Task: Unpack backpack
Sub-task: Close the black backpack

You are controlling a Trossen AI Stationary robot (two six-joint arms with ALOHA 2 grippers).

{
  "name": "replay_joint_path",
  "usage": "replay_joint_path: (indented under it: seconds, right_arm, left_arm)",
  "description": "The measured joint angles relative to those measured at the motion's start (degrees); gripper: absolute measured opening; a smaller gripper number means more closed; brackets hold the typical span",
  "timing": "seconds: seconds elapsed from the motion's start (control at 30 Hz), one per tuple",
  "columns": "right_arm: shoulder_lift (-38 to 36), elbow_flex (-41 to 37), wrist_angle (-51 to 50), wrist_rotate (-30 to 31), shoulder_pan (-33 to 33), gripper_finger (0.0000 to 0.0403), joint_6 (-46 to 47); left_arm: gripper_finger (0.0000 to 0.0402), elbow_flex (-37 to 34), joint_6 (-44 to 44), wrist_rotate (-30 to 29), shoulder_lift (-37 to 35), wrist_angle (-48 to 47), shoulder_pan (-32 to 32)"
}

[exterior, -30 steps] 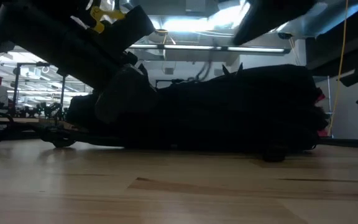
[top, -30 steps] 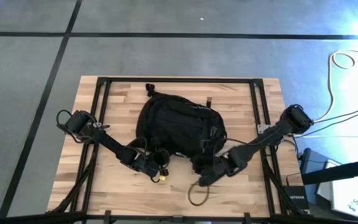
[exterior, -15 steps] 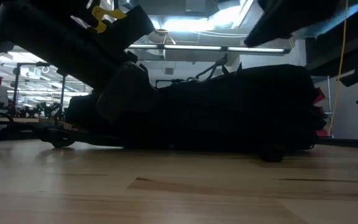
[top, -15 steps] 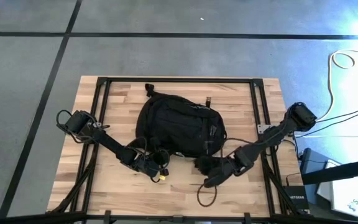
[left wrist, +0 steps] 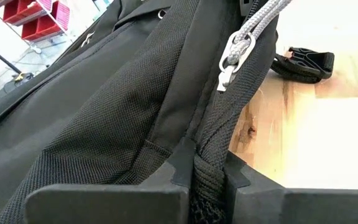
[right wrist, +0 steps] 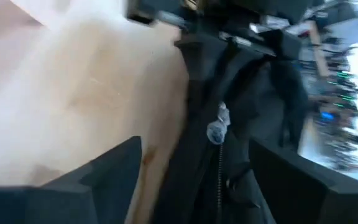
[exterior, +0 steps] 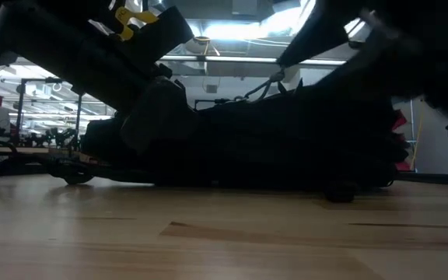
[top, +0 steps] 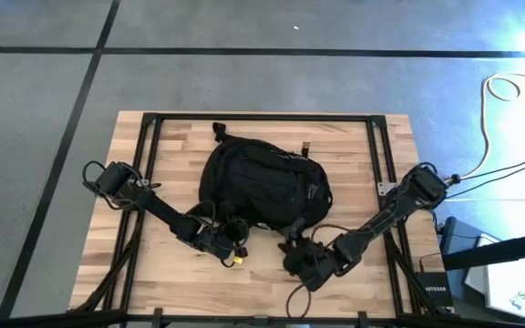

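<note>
High view: the backpack (top: 262, 187) lies mid-table (top: 354, 146), both arms at its near edge. Left wrist view: the left gripper (left wrist: 207, 180) pinches a strap, probably anchoring the bag. Right wrist view: the right gripper (right wrist: 194, 180) gapes, empty, near a zipper pull (right wrist: 217, 130). Legible writing: "NETGEAR" on a black box.

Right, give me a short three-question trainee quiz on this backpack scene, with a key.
1. True or false: the backpack hangs above the table.
2. The left claw is clamped on: A) backpack webbing, B) a bottle, C) nothing.
3. Fill in: the right claw, by the backpack's near edge, has its fingers ____.
Key: 1 false, it lies on the table; 2 A; 3 open.
</note>
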Motion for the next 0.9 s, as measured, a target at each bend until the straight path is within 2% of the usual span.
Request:
replay_joint_path:
  seconds: [0.07, 0.13, 0.47, 0.77, 0.9]
  right_arm:
    - [0.9, 0.0, 2.9, 3.1, -0.1, 0.0284, -1.2]
    - [1.6, 0.0, 5.4, 3.5, -0.7, 0.0268, -2.0]
    - [3.3, 0.0, 8.6, 3.2, -3.0, 0.0139, -2.9]
    - [3.3, 0.0, 9.7, 2.9, -4.3, 0.0089, -2.8]
    - [3.3, 0.0, 10.9, 1.5, -4.1, 0.0049, -2.3]
  left_arm:
    - [0.0011, 0.0, -0.1, 0.0, 0.0, 0.0, 0.0]
    - [0.0011, 0.0, -0.2, 0.0, 0.0, 0.0, 0.0]
    - [0.0012, 0.0, -0.5, 0.1, -0.1, 0.0, 0.0]
    - [0.0012, 0.0, -0.5, 0.1, -0.1, 0.0, 0.0]
    - [0.0012, 0.0, -0.5, 0.1, -0.1, 0.0, 0.0]
